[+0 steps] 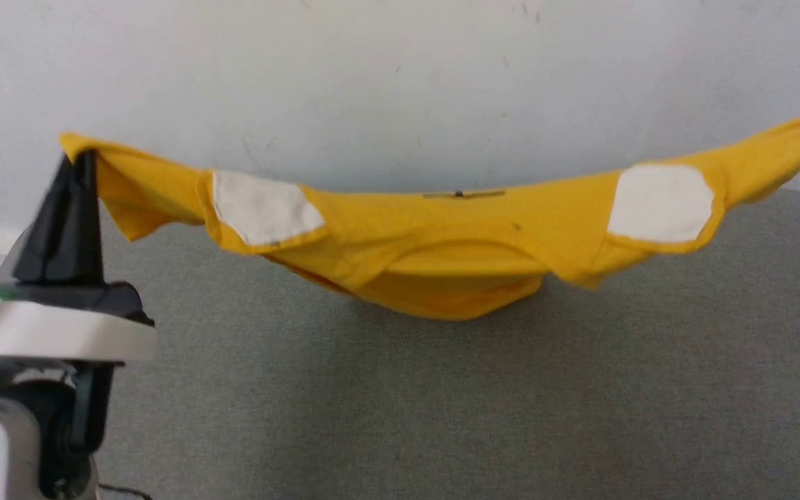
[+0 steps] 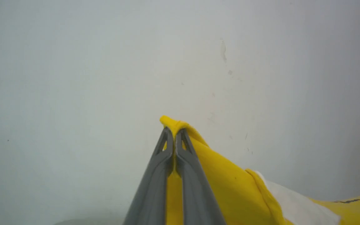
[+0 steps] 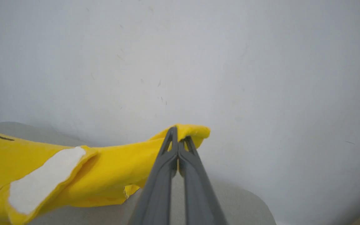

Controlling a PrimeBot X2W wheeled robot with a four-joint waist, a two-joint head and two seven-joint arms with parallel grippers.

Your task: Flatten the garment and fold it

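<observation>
garment (image 1: pixel 442 236): bright yellow soft fabric, a white patch seen near each end, short black stripe at mid top edge; stretched sideways and held up by both ends, middle sagged in loose folds; hung above grey surface (image 1: pixel 442 417), contact there not discernible

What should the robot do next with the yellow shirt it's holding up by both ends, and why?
Probably pull the ends a little further apart. The left gripper and right gripper are each shut on an end of the garment, but its middle sags toward the grey table with folds bunched there. Tautening it first should let it lie flat.
</observation>
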